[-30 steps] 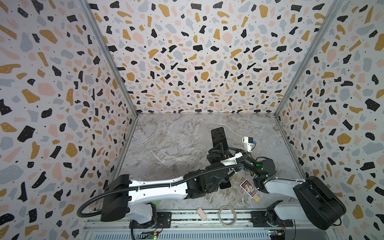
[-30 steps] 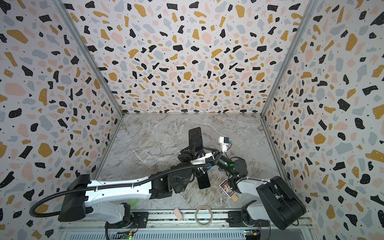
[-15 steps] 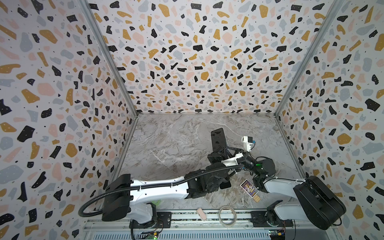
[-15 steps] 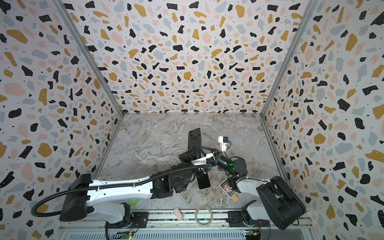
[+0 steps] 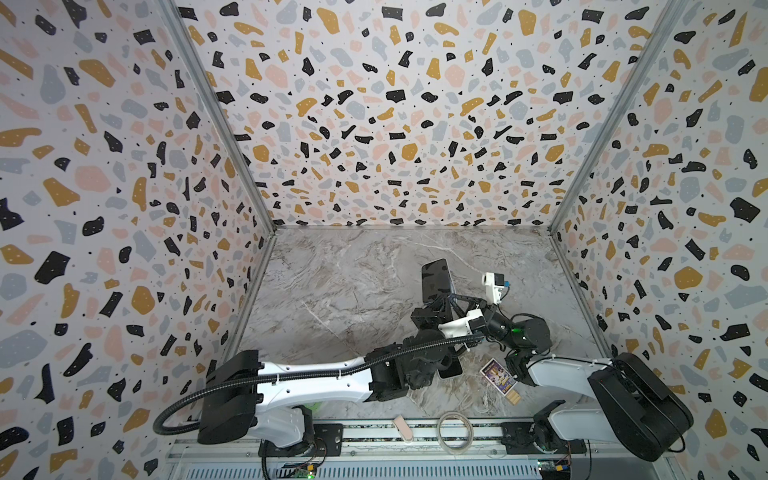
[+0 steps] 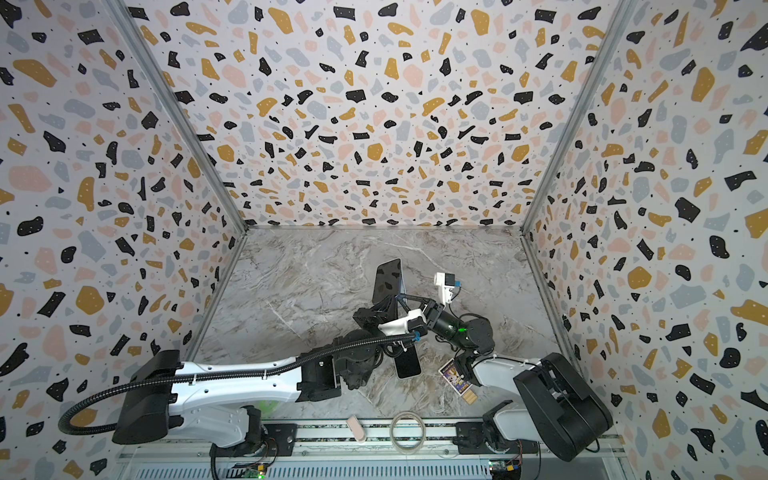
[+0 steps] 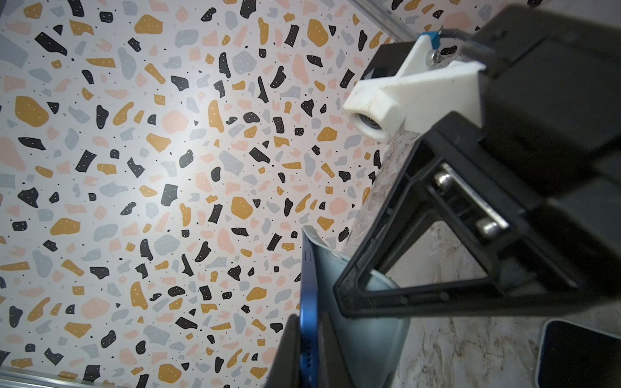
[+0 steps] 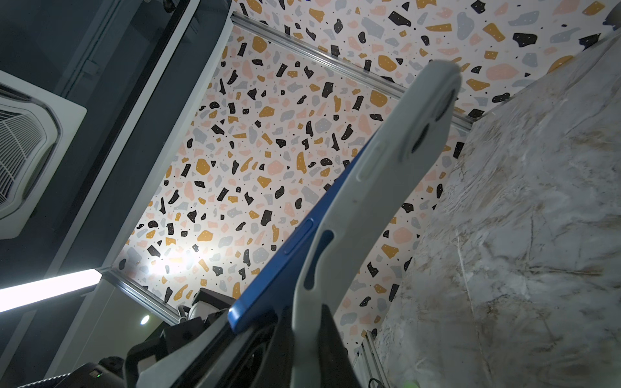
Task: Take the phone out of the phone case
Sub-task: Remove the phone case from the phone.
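Both top views evenly, brightly lit, with soft shadows on the floor (image 5: pixel 332 299) and walls (image 5: pixel 395 124) stretched toward the frame edges; in the right wrist view a ceiling light strip (image 8: pixel 50 292) blows out, glare flares on a wall, and the phone case (image 8: pixel 379 188) tip blurs.

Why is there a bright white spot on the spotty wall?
In the right wrist view a light strip glares white, and a small glare patch sits on the wall beside it; in the left wrist view the wall shows a softer, wider glow.
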`<state>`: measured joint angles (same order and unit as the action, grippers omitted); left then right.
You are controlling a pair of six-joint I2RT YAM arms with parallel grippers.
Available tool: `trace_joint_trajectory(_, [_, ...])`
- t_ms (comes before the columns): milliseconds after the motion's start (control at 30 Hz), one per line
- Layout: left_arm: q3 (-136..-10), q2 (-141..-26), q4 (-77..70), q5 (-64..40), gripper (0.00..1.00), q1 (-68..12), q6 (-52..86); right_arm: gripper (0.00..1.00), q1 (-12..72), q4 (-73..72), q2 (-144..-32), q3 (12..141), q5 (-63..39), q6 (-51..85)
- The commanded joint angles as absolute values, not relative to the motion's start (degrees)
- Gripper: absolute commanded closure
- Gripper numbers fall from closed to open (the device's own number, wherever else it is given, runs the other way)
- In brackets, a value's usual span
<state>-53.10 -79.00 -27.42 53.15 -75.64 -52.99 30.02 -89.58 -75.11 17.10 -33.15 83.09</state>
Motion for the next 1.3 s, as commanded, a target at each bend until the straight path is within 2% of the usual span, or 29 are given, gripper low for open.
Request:
trace_joint_trajectory(0, [-51.49, -76.3, -32.36, 56.73, 1.0, -75.48, -53.9, 1.0, 30.02, -93.64, -71.68, 19.53, -33.1, 81.33])
trace_joint_trajectory(233, [-49.66, -74.84, -34.19, 57.29, 1.0, -75.59, -54.15, 1.0, 29.98, -77.85, -66.72, 21.16, -31.79, 76.88])
trace_joint_trajectory(533, [-48.96, -74.24, -36.19, 56.75, 1.0, -77.14, -54.98, 1.0, 29.97, -64.6, -64.24, 23.02, -29.07, 74.06])
trace_joint_trajectory(1267, [-47.79, -72.46, -36.65, 59.27, 1.0, -79.14, -55.3, 1.0, 29.9, -53.9, -66.2, 25.13, -21.54, 71.06])
